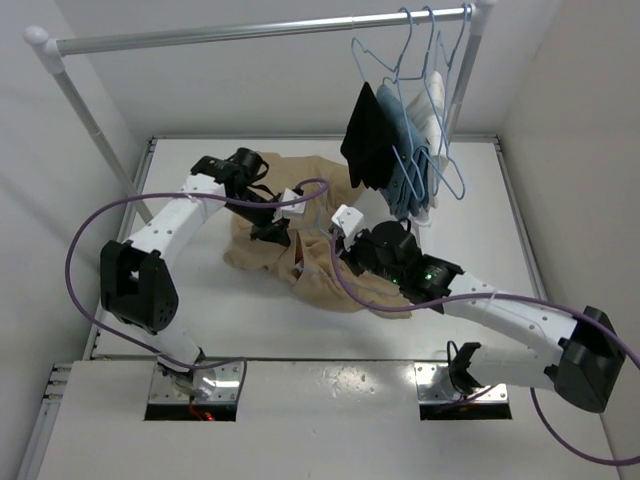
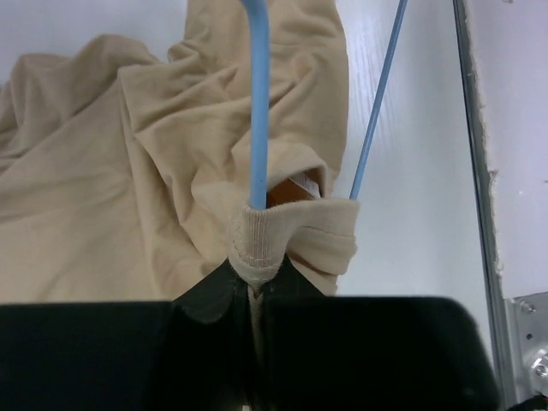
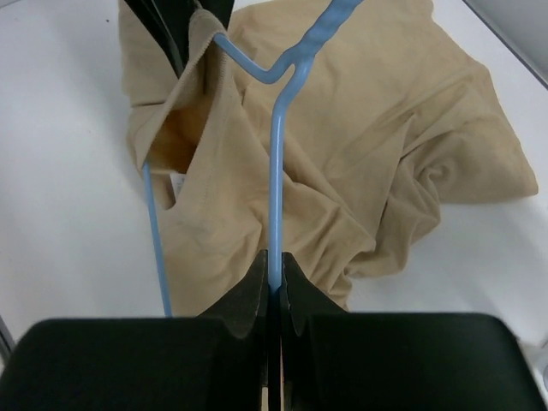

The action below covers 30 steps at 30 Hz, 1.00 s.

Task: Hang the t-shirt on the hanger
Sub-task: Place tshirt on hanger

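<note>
Top external: t-shirt (image 1: 320, 285) crumpled mid-frame on table (image 1: 200, 300), both arms reaching in over it. Left gripper (image 1: 271, 234) at upper left part of the cloth, right gripper (image 1: 338, 248) just right of it, near each other. Rail (image 1: 260, 30) across top of frame, hung clothes (image 1: 385, 150) at upper right, well apart from the work. No reading of either grip from up here.

Left wrist: left gripper pressed together at bottom centre, pinching ribbed neck band of t-shirt. Hanger (image 2: 258, 103) wire running down into that opening, second wire slanting up at right.

Right wrist: right gripper pressed together on hanger wire at bottom centre. Hanger's bend tucked into cloth at upper left, beside other gripper's dark fingers (image 3: 167, 26).

Step, by judgement: threading hanger into neck, one shoulder partly in. Next: hold neck band open, feed wire deeper, then work the far shoulder in without dragging cloth off.
</note>
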{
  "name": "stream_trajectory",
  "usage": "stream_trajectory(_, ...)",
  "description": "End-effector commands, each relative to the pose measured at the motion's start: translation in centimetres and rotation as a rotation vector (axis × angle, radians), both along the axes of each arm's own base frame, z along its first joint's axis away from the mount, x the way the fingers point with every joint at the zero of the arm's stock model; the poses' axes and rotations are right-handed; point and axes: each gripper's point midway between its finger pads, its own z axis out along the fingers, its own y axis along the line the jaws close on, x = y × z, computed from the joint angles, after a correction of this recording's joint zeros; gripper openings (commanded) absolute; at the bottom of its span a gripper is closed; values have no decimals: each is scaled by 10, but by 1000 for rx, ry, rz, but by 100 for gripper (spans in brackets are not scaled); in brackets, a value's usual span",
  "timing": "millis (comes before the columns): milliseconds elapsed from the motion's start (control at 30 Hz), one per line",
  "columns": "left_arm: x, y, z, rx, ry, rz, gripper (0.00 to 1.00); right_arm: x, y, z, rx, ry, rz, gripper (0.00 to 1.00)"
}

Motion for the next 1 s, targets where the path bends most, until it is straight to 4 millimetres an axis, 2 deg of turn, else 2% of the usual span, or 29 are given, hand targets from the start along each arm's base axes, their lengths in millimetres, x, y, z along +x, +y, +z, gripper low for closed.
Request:
stream_trajectory(0,3,-11,16,-64,1,-6,0,3,40,63,193,-156,96,0)
stream_trajectory(33,4,-11,17,-66,9,10,0,6,41,61,197,-141,73,1)
stream_trajectory(67,15,-10,19,-51,-32,43,0,12,43,67,211,-140,45,28)
stream_trajectory(100,24,-5,20,-41,-44,95,0,20,40,54,171,-102,-8,44)
stream_trajectory(133,37,-1,14,-9,-44,183,0,29,40,67,196,-88,-48,65)
stream_trajectory(167,45,7,16,-2,-56,241,0,34,39,67,185,-78,-77,70)
stream_trajectory(200,54,20,10,14,-55,308,0,39,31,60,136,-62,-129,76)
stream_trajectory(233,58,27,14,16,-46,390,0,45,33,66,127,-63,-146,84)
stream_trajectory(300,74,46,5,63,-92,512,0,45,31,58,70,-46,-156,99)
stream_trajectory(367,72,54,8,75,-124,556,0,44,36,65,88,-26,-153,99)
stream_trajectory(400,78,61,9,89,-165,599,0,45,38,65,98,-16,-158,99)
stream_trajectory(433,72,63,-2,107,-154,620,0,47,38,70,115,-17,-174,99)
stream_trajectory(467,72,67,-3,106,-151,670,0,47,39,70,131,-1,-182,99)
stream_trajectory(500,74,75,-5,125,-172,718,0,46,38,79,159,-13,-204,99)
stream_trajectory(533,77,77,4,103,-210,754,0,47,39,85,178,-11,-207,99)
stream_trajectory(567,71,82,-6,113,-181,799,0,49,39,91,193,-16,-221,99)
stream_trajectory(600,71,85,-7,115,-183,831,0,49,40,96,209,-15,-223,99)
stream_trajectory(633,73,90,-7,118,-195,869,0,49,44,97,206,2,-217,95)
stream_trajectory(667,70,96,-10,119,-188,900,0,47,50,76,145,44,-204,88)
stream_trajectory(700,67,97,-16,121,-156,932,0,44,58,64,123,87,-174,79)
stream_trajectory(733,67,98,-13,107,-163,954,0,41,68,62,107,110,-142,71)
stream_trajectory(767,67,100,-19,110,-152,976,0,35,77,25,16,198,-101,53)
stream_trajectory(800,63,99,-22,100,-124,1003,0,29,86,11,-17,243,-75,45)
stream_trajectory(833,62,99,-20,84,-121,1016,0,30,94,10,-30,263,-60,39)
stream_trajectory(867,62,100,-24,85,-116,1034,0,29,97,-1,-53,304,-61,29)
stream_trajectory(900,56,101,-30,85,-85,1054,0,25,102,-21,-102,353,-64,29)
stream_trajectory(933,56,102,-29,77,-96,1069,0,22,105,-29,-107,373,-76,29)
stream_trajectory(967,54,105,-35,80,-103,1076,0,22,106,-34,-116,379,-77,36)
